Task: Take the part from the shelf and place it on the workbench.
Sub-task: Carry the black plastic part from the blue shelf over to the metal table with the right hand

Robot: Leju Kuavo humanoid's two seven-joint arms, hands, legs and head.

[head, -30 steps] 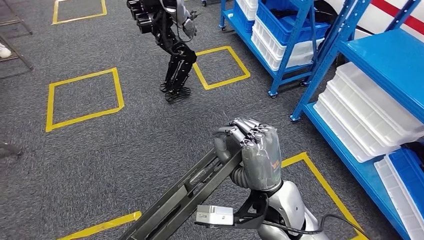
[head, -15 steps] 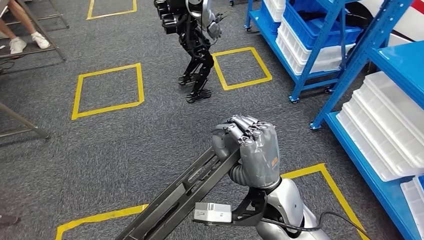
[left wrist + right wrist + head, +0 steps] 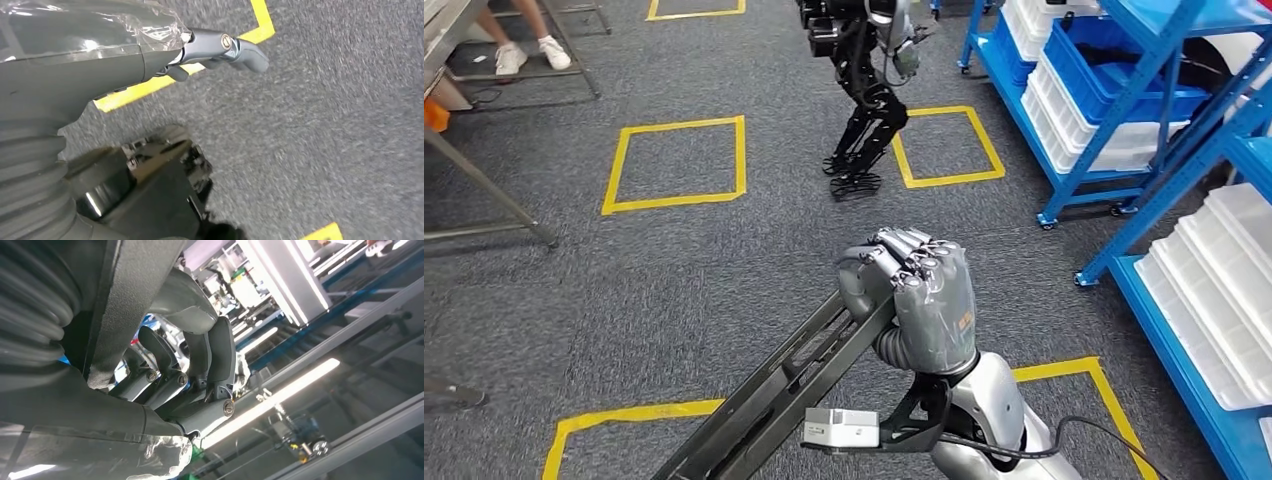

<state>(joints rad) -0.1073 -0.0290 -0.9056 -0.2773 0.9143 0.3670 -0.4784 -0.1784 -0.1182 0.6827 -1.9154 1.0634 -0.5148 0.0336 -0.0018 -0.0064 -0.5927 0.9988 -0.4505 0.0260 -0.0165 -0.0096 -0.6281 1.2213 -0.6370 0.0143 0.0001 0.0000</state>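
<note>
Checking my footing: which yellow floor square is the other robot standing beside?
The far right square, nearest the blue shelves; the other robot stands at its left edge.

A second black humanoid robot (image 3: 864, 90) stands on grey carpet (image 3: 674, 290) beside yellow taped floor squares (image 3: 674, 165) (white plastic trays (image 3: 1214, 290) fill the blue racks).

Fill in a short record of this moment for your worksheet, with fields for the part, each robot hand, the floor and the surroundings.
Part: long dark metal rail, slanting up from the lower left edge of the head view
Right robot hand: fingers wrapped around the rail's upper end
Left robot hand: holds nothing, hanging over the carpet
Floor: grey carpet with yellow taped squares
Surroundings: blue shelves with white trays on the right; another humanoid robot standing ahead
</note>
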